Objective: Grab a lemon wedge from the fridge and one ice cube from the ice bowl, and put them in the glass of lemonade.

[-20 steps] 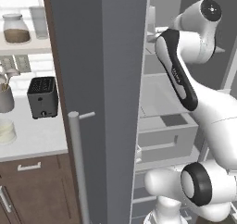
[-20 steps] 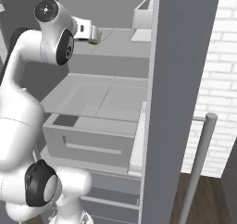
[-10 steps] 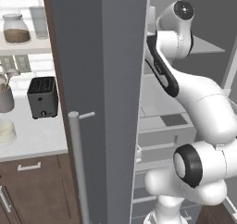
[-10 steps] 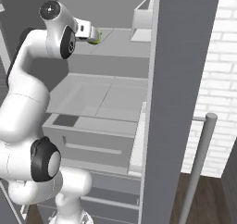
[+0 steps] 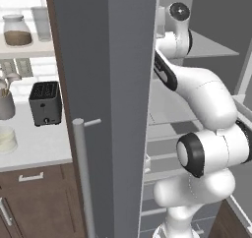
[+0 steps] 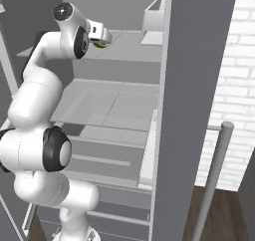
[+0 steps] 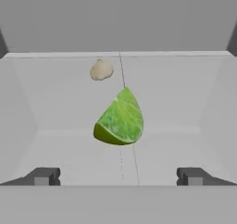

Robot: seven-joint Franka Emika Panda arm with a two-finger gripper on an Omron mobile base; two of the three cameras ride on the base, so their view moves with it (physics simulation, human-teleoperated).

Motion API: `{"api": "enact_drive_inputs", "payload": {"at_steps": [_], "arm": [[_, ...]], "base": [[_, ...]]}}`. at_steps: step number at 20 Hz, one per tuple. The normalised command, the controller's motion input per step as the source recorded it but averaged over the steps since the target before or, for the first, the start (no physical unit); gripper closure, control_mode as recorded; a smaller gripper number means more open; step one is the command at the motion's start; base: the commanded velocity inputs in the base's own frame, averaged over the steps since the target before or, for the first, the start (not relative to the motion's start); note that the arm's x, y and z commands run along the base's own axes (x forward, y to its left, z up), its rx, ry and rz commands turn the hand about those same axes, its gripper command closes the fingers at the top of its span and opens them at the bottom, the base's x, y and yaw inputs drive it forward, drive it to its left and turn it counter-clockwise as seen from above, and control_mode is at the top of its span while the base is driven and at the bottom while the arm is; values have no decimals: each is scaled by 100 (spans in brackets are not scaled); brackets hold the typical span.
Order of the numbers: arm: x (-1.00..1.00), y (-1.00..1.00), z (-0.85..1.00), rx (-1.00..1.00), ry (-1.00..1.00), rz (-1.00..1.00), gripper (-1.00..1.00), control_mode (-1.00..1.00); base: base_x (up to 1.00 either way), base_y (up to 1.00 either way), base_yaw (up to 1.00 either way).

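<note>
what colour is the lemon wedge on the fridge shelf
Green: a bright green cut face with a darker rind. The lemon wedge shows best in the hand view.

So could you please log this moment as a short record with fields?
place: inside the open fridge, upper shelf
target: lemon wedge, lying on the shelf floor, ahead of the gripper and centred between its fingertips
gripper state: open, fingertips wide apart, nothing between them
contact: none seen yet; wedge lies beyond the fingertips
other item on shelf: small pale lump farther back, apart from the wedge
outside the fridge: toaster and glass of lemonade on the counter to the left
task stage: wedge not yet grasped
</note>
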Motion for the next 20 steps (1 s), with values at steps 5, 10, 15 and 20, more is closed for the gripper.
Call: {"api": "enact_drive_inputs", "payload": {"at_steps": [5,10,15,20], "arm": [[37,0,-12,0,8,-4,-100,-100],[35,0,-16,0,7,-2,-100,-100],[36,1,-10,0,1,0,-100,-100],[34,2,-1,0,0,0,-100,-100]], "base": [[0,0,0],[0,0,0],[0,0,0],[0,0,0]]}}
